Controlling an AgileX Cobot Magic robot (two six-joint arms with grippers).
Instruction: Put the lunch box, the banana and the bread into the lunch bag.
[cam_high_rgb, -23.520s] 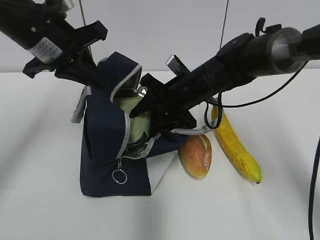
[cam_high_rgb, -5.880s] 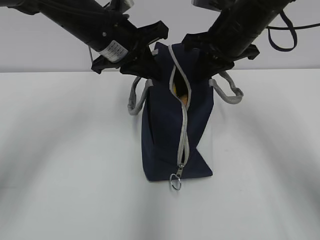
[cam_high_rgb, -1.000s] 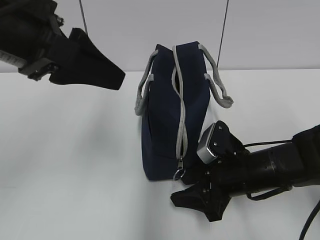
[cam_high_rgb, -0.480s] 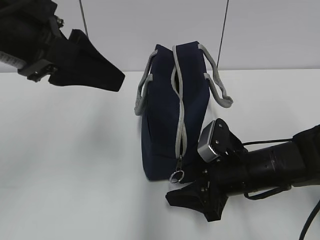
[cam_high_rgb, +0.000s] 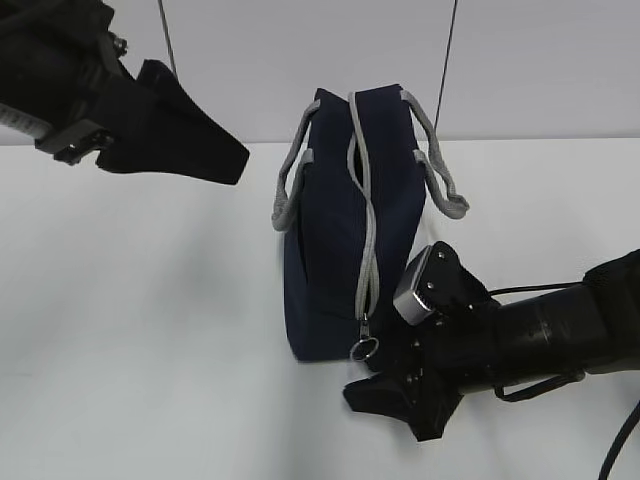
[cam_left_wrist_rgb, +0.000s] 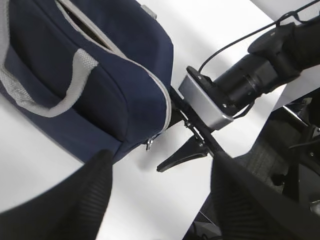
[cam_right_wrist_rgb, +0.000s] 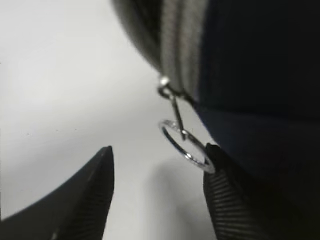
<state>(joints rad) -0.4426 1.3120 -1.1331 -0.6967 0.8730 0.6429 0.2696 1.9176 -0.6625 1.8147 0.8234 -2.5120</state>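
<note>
The navy lunch bag (cam_high_rgb: 330, 230) stands upright mid-table, with its grey zipper (cam_high_rgb: 366, 240) running down its front edge to the metal ring pull (cam_high_rgb: 365, 348). My right gripper (cam_high_rgb: 368, 375) is open, low on the table at the bag's front foot. In the right wrist view the ring pull (cam_right_wrist_rgb: 186, 145) hangs between the jaws, and it touches the right-hand fingertip (cam_right_wrist_rgb: 212, 152). My left gripper (cam_high_rgb: 235, 160) is open and empty, high up at the left of the bag. The lunch box, banana and bread are out of view.
White table (cam_high_rgb: 150, 330) all round the bag. Grey handles (cam_high_rgb: 440, 180) hang down both sides of the bag. The right arm's wrist camera block (cam_left_wrist_rgb: 207, 102) sits close to the bag's end. The table edge and dark equipment (cam_left_wrist_rgb: 295, 150) show in the left wrist view.
The right gripper has moved well across and down to the bag's foot and the ring pull has swung with it. The bag top has nudged a little right. The left arm has moved up and across, and its gripper has opened.
</note>
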